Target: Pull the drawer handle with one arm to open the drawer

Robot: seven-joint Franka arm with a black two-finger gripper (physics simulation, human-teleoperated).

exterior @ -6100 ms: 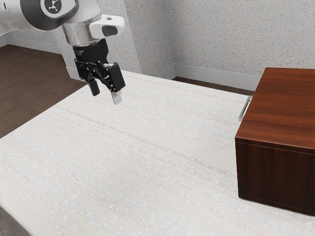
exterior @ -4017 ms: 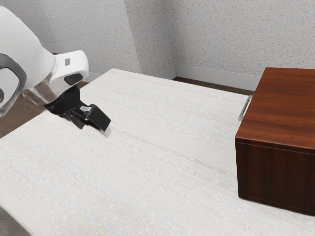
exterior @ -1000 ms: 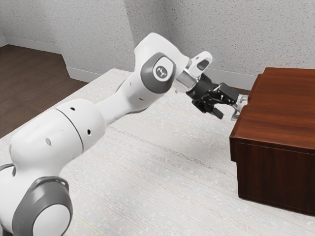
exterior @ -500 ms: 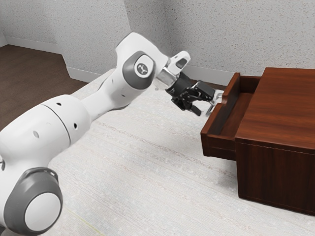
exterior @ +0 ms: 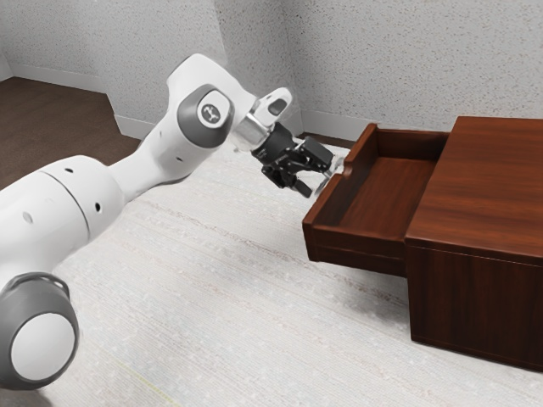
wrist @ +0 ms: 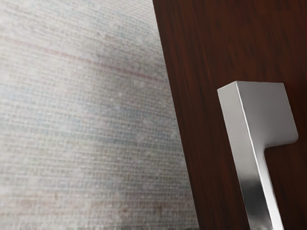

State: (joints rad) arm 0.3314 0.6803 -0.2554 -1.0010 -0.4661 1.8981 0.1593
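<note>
A dark wooden cabinet (exterior: 485, 222) stands at the exterior view's right on the pale table (exterior: 212, 280). Its drawer (exterior: 379, 193) is pulled well out toward the exterior view's left and is empty inside. My black gripper (exterior: 329, 174) is at the drawer's front panel (exterior: 333, 203), open at the silver handle, which its fingers mostly hide there. In the wrist view the silver handle (wrist: 253, 143) stands close under my hand against the dark drawer front (wrist: 216, 48), with the table (wrist: 81, 120) beside it.
The arm (exterior: 127, 178) stretches from the exterior view's lower left across the table to the drawer. Speckled walls (exterior: 407, 59) with a white baseboard run behind the table. Dark floor (exterior: 51, 119) lies at the upper left.
My gripper came across the table to the handle, hooked it with open fingers and has drawn the drawer out toward the exterior view's left; in the last half second it slid out further.
</note>
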